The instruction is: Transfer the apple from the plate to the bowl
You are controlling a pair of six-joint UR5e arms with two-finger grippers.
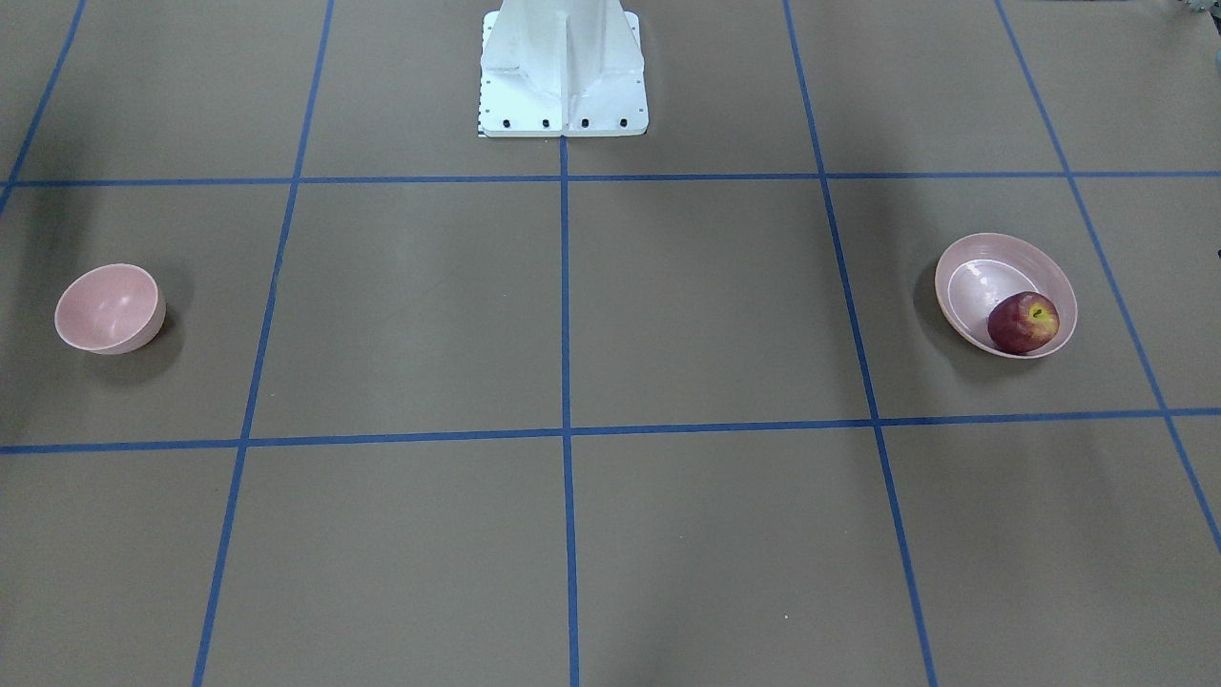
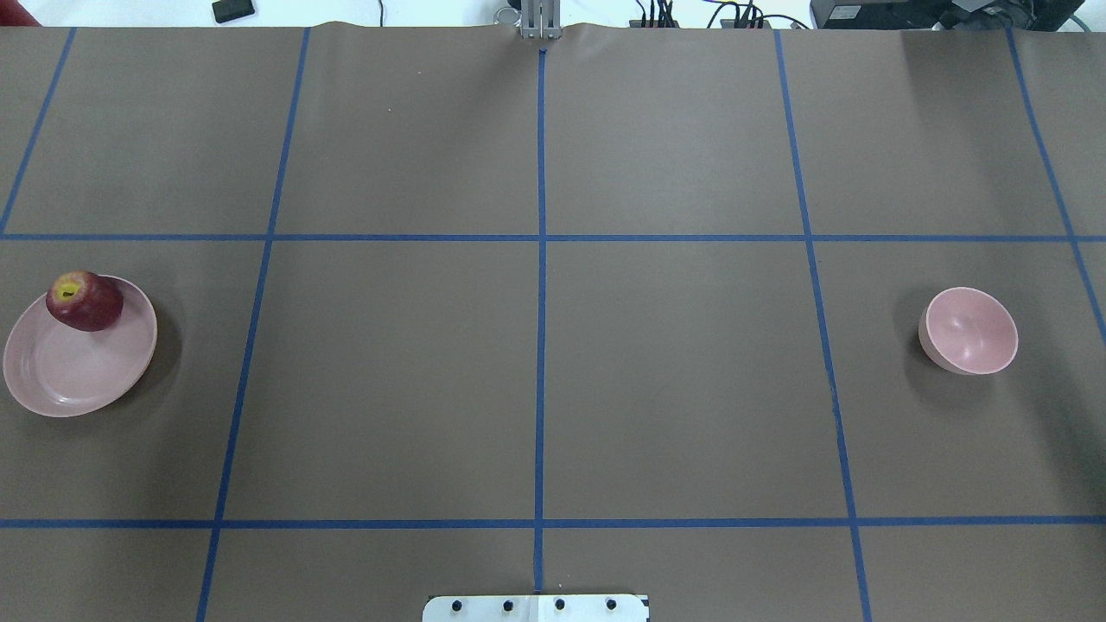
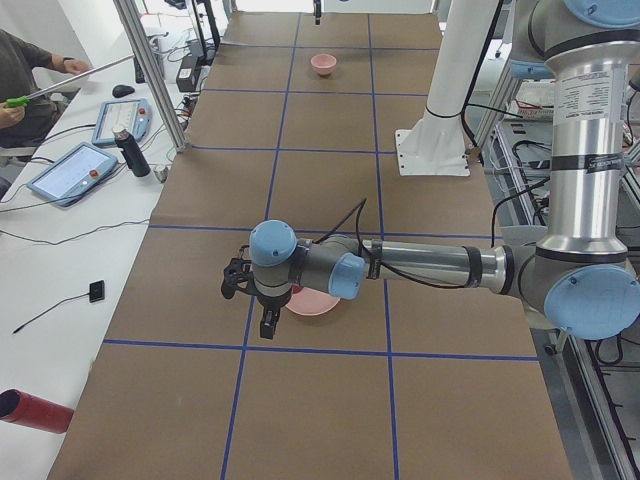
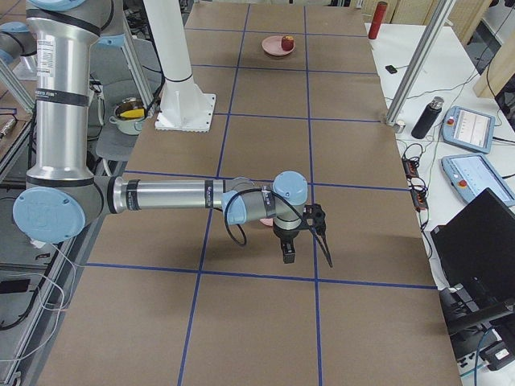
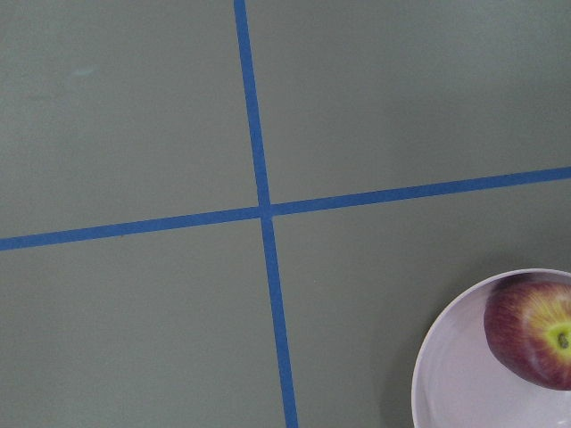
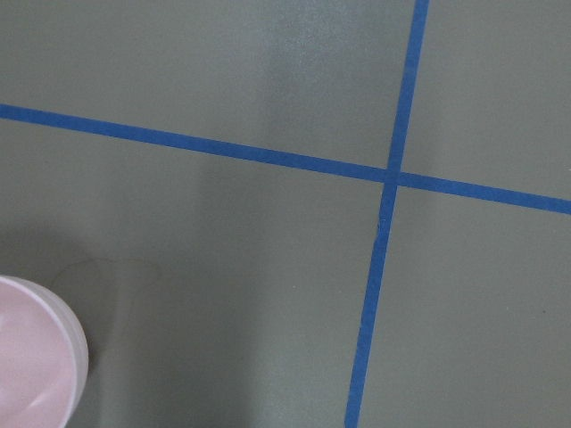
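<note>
Apple (image 1: 1023,322) sits in plate (image 1: 963,277), well apart from bowl (image 1: 107,307). Only side views show arms: both stretched level over table, left gripper (image 3: 235,282) near plate, right gripper (image 4: 322,233) near bowl. Whether either is open or closed cannot be told.

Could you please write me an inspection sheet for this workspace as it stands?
Surface: brown table marked with a blue tape grid.
Job's things: apple sits on the plate, by its far rim, on the robot's left; bowl upright and empty on the robot's right.
Clutter: nothing seen.
Grippers: left gripper hovers beside the plate, right gripper near the bowl; open or shut cannot be told.
Cables: cable loops at the left wrist; wires on the side bench.
Surroundings: person, tablets, bottle, laptop.
</note>
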